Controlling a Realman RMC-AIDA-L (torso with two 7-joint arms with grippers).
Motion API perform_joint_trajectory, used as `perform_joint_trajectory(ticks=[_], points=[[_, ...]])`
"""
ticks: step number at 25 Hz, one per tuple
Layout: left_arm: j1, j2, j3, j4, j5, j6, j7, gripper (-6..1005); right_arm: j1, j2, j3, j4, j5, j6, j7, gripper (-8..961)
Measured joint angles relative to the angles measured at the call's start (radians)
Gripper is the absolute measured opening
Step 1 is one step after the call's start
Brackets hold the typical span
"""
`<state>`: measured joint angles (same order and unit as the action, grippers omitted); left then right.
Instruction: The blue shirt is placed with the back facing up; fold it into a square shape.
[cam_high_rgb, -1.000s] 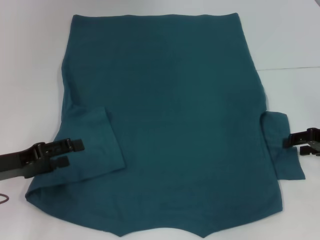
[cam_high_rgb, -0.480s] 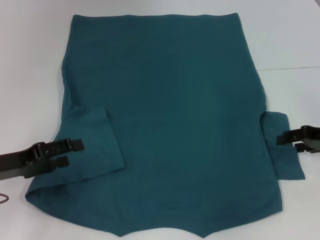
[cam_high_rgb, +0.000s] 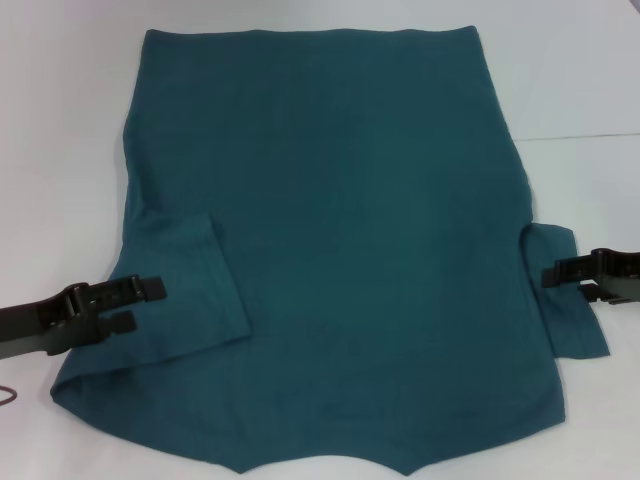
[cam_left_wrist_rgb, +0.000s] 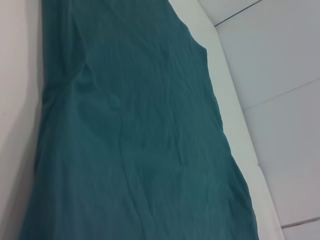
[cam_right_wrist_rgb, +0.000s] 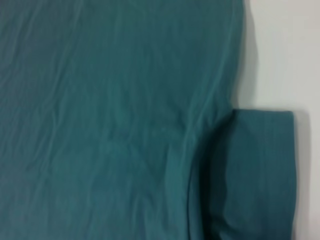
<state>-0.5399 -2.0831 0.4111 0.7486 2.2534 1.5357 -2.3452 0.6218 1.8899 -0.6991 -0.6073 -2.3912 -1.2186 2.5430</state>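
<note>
The blue shirt (cam_high_rgb: 340, 230) lies flat on the white table (cam_high_rgb: 60, 120), plain back up, hem at the far side. Its left sleeve (cam_high_rgb: 185, 290) is folded inward onto the body. The right sleeve (cam_high_rgb: 565, 310) sticks out sideways from the body. My left gripper (cam_high_rgb: 150, 306) hovers open over the folded left sleeve, holding nothing. My right gripper (cam_high_rgb: 566, 285) reaches in from the right edge, open, its fingertips above the right sleeve. The right wrist view shows that sleeve (cam_right_wrist_rgb: 255, 170) beside the shirt's body (cam_right_wrist_rgb: 110, 110); the left wrist view shows shirt cloth (cam_left_wrist_rgb: 135, 140) and bare white table beside it.
A seam in the table (cam_high_rgb: 580, 135) runs off to the right of the shirt. A thin dark cable (cam_high_rgb: 6, 396) curls at the near left edge. Bare white table flanks the shirt on both sides. Pale floor (cam_left_wrist_rgb: 280, 75) shows beyond the table's edge.
My right gripper has slid leftward, from the sleeve's outer edge to over the sleeve. The left gripper and the shirt have not moved.
</note>
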Motion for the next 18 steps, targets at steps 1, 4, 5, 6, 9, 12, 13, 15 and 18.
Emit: perform_joint_trajectory(ticks=[1,4,5,6,9,12,13,15,18], points=[[0.000,0.000,0.000,0.000,0.000,0.000,0.000,893,0.000,0.000,0.000,0.000,0.000,0.000,0.000,694],[0.000,0.000,-0.001,0.000,0.000,0.000,-0.001,893,0.000,0.000,-0.004,0.000,0.000,-0.002,0.000,694],[0.000,0.000,-0.001,0.000,0.000,0.000,-0.002,893,0.000,0.000,-0.007,0.000,-0.003,-0.002,0.000,693],[0.000,0.000,-0.001,0.000,0.000,0.000,-0.004,893,0.001,0.000,-0.009,0.001,-0.010,-0.003,0.001,693],[0.000,0.000,-0.002,0.000,0.000,0.000,-0.006,893,0.006,0.000,-0.012,0.011,-0.041,-0.004,0.008,693],[0.000,0.000,-0.002,0.000,0.000,-0.001,-0.006,892,0.006,0.000,-0.011,0.012,-0.050,-0.005,0.010,693],[0.000,0.000,-0.002,0.000,0.000,-0.002,-0.007,892,0.006,-0.001,-0.009,0.012,-0.049,-0.005,0.008,692],[0.000,0.000,-0.002,0.000,0.000,-0.004,-0.007,892,0.006,-0.001,-0.003,0.012,-0.045,-0.005,0.004,692],[0.000,0.000,-0.002,0.000,0.000,-0.005,-0.008,892,0.008,0.001,0.001,0.012,-0.038,-0.005,0.001,692]])
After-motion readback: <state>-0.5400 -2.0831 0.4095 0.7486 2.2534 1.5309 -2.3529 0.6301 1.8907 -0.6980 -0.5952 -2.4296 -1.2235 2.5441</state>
